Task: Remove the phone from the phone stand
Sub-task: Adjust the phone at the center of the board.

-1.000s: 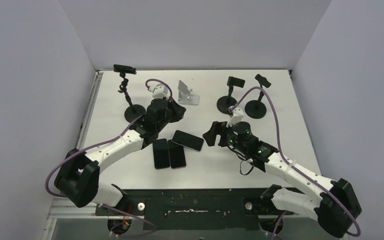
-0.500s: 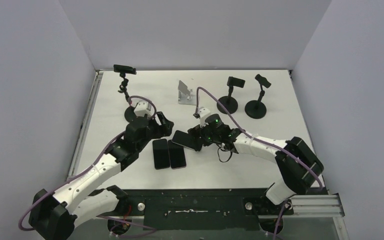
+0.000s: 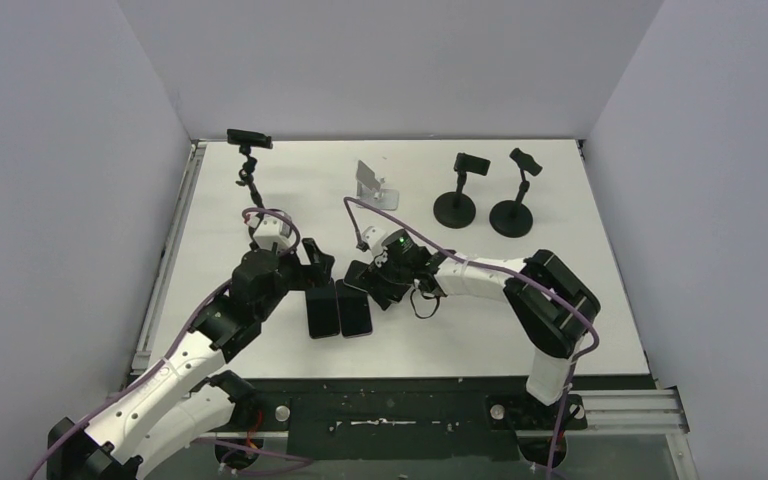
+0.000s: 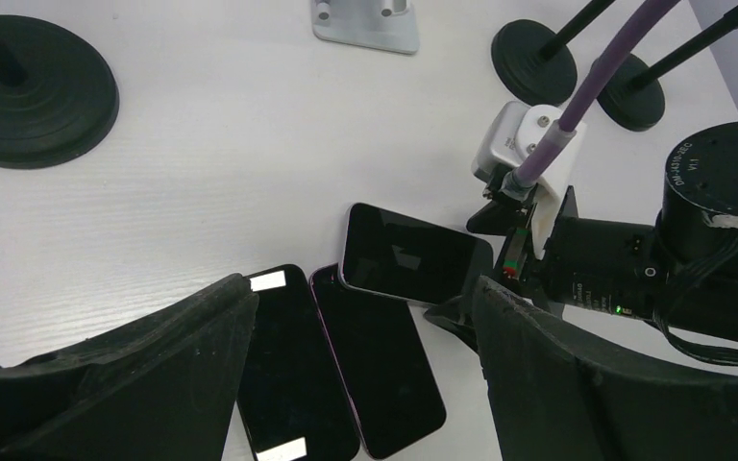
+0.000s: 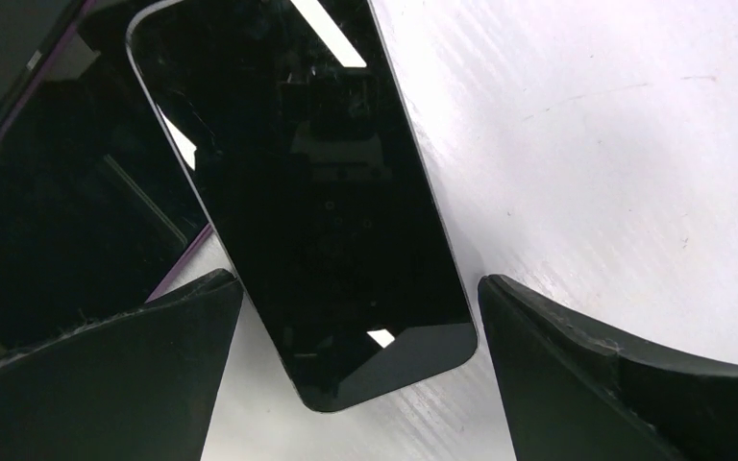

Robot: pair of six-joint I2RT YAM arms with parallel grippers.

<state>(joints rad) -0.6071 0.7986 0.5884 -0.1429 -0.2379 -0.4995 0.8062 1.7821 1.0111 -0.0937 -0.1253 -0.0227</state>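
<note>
Phone point(image 5: 317, 192) flat within spread right pincer point(image 5: 354, 288), table point(image 5: 634, 144) showing along edge; left pincer point(image 4: 365, 288) spread.

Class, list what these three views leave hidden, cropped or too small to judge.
- Top view: the angled black phone lies mostly under the right gripper.
- Top view: the tall black stand's clamp is too small to show whether it grips a phone.
- Left wrist view: the silver metal stand is cut by the top edge.
- Right wrist view: the purple-edged phone is cut by the left edge.
</note>
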